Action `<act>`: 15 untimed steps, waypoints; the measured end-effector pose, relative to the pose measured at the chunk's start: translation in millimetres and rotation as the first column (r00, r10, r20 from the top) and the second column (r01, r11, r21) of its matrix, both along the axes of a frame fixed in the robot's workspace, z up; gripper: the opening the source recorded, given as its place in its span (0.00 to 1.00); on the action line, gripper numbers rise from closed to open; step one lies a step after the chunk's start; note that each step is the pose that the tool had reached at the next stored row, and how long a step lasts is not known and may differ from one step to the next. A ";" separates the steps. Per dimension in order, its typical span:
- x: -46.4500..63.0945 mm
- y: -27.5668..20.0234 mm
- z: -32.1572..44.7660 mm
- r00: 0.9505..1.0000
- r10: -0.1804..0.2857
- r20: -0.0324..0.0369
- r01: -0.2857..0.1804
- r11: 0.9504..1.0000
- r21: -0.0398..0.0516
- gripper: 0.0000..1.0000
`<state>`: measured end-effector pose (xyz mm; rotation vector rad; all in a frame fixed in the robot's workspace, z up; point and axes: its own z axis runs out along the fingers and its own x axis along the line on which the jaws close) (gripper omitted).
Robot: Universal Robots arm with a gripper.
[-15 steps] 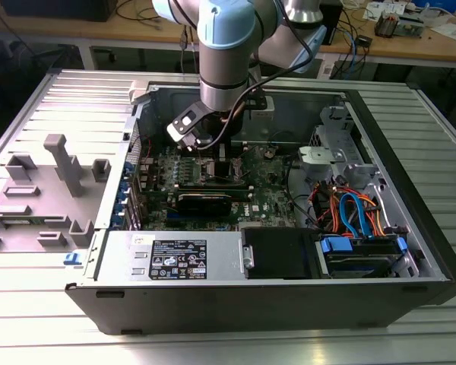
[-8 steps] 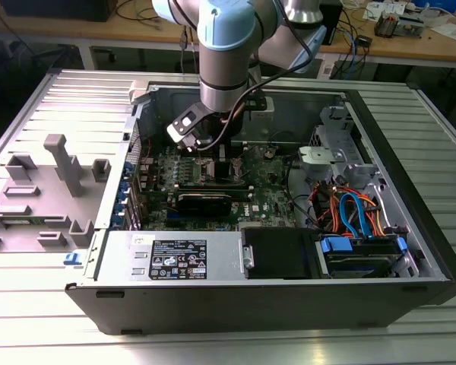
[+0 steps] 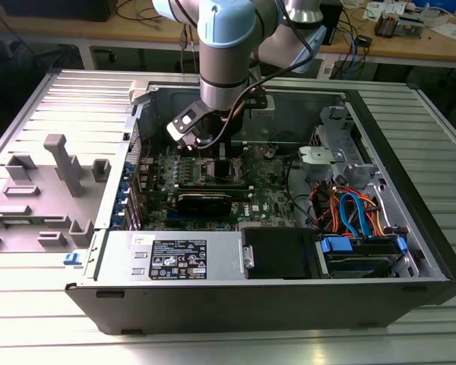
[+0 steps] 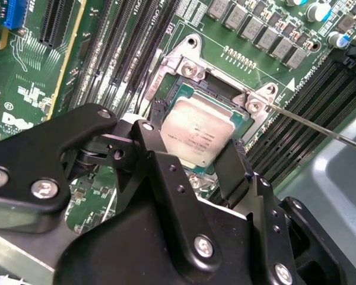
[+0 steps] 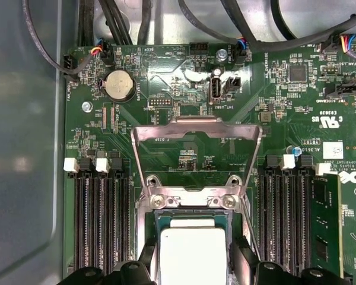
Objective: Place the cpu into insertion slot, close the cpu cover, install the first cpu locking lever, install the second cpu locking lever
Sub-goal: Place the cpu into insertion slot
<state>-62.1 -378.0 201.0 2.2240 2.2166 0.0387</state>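
1. Currently the hand [image 4: 193, 142] sits low over the board, its black fingers [image 4: 157, 166] part open at two opposite edges of the cpu [image 5: 193, 252]. I read that as not gripped.
2. The cpu lies flat inside the insertion slot [image 4: 177, 70], so placement looks all but done.
3. The cpu cover [image 5: 196, 126] stands open beyond the slot, and a thin locking lever [image 4: 314, 124] juts free. Cover and both levers are left to do.
4. The arm [image 3: 226, 53] drops straight down into the open case [image 3: 251, 312] on the desk [image 3: 213, 346].

My fingers [image 4: 149, 148] stand part open by opposite edges of the cpu, within the insertion slot [image 4: 187, 68]; memory slots [image 4: 124, 41] flank that slot.
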 end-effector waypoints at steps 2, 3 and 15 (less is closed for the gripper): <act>0.0 0.0 0.0 1.000 0.000 0.000 0.000 1.000 0.000 0.62; 0.0 0.0 0.0 1.000 0.000 0.000 0.000 1.000 0.000 0.62; 0.0 0.0 12.4 1.000 0.000 -0.001 0.000 1.000 0.000 0.62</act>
